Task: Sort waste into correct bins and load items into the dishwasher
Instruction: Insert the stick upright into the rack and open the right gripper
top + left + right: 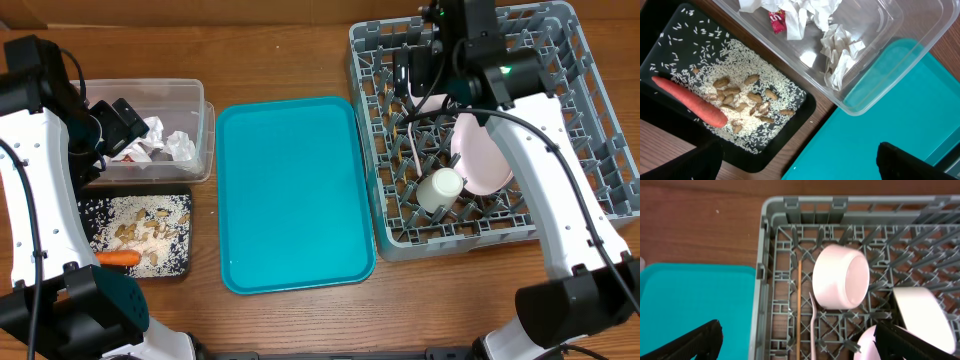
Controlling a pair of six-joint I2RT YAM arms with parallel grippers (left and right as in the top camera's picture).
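Observation:
The crumpled napkins and the red wrapper lie in the clear tub. In the black tray beside it are the orange carrot and nut and grain scraps. My left gripper hangs open above the tub's corner, with nothing in it. The right gripper stands open over the grey dish rack. Below it lie the wooden stick and the white fork, next to a bowl on its side. The plate and the cup stand in the rack too.
A large teal tray lies between the bins and the rack. The clear tub sits behind the black tray at the left. Another white dish rests in the rack at the right.

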